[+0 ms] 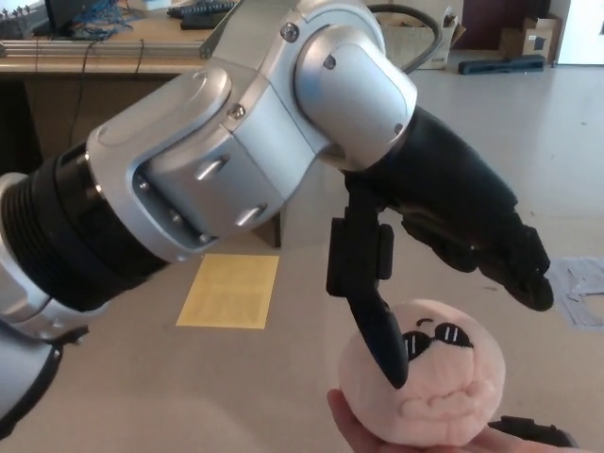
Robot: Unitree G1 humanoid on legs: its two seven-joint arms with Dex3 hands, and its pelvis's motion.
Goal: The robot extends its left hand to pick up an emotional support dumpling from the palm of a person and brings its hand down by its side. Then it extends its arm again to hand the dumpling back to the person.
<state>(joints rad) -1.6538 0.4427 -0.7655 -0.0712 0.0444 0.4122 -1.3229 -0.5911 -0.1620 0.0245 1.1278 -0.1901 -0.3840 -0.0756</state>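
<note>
A: Report the scene from the left edge.

B: The left arm (217, 160) enters from the left, silver housing over a black ribbed section. Below it, a yellow rectangle (228, 290) lies flat on the floor (113, 377). Behind the arm, a worktop (104, 42) carries cables and a keyboard.

A: State of the left robot hand?

B: The left robot hand (434, 250) is released and grasps nothing. Its fingers (514, 269) arch above the dumpling, apart from the thumb (377, 335), whose tip rests against the dumpling's front left side (just beside the printed sunglasses).

A: Location of the dumpling?

B: The dumpling (425, 373), pale pink and round, sits in the person's palm (363, 429) at the bottom edge, right of centre. The palm supports it from beneath.

A: Right robot hand?

B: Part of it shows, black, at the bottom edge, right of the dumpling.
</note>
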